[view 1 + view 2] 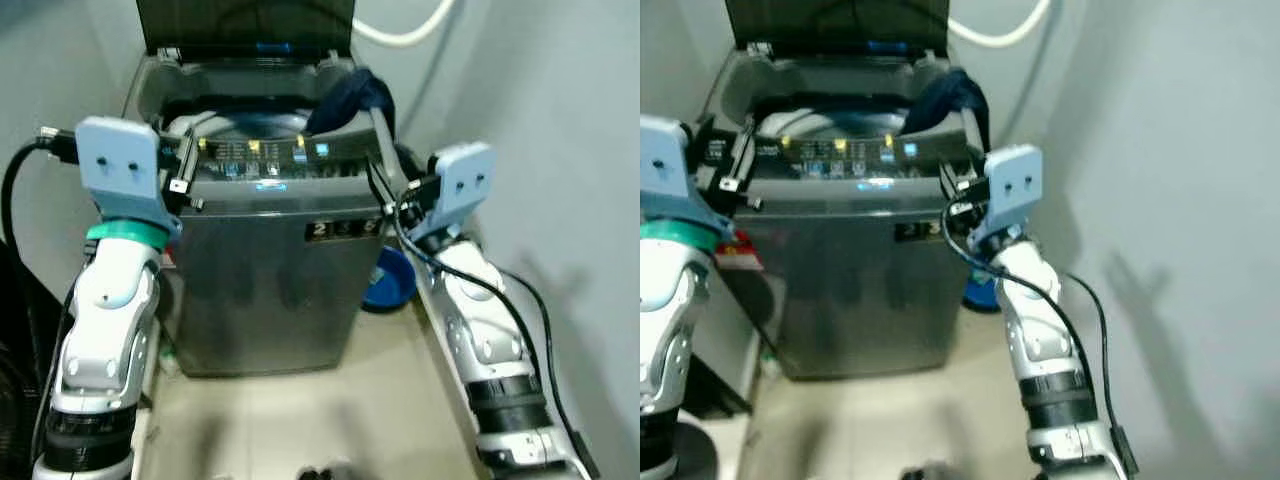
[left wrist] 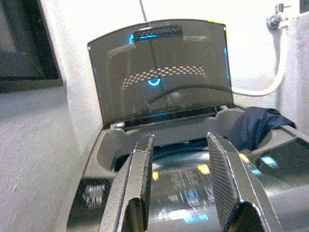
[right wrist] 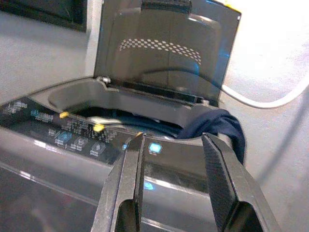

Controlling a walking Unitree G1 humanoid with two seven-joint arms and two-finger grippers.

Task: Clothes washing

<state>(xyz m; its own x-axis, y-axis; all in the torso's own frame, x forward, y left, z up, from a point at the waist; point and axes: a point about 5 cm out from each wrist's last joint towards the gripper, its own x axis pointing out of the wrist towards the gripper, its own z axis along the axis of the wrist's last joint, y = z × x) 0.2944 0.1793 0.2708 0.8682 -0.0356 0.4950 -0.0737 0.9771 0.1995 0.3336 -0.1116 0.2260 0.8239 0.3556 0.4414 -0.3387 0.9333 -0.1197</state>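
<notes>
Top-load washing machine (image 1: 265,270) stands lid up, dark blue garment (image 1: 348,98) draped over its right rim. Left gripper (image 2: 181,193) and right gripper (image 3: 174,186) hover at the front corners, jaws apart, empty.

- Both silver arms are raised with elbows bent, forearms angling up and forward, one on each side of the body.
- The left hand (image 2: 178,183) is held level, its two long black fingers (image 2: 137,186) spread apart with nothing between them.
- The right hand (image 3: 171,183) is held at about the same height, its fingers (image 3: 219,186) likewise parted and empty.
</notes>
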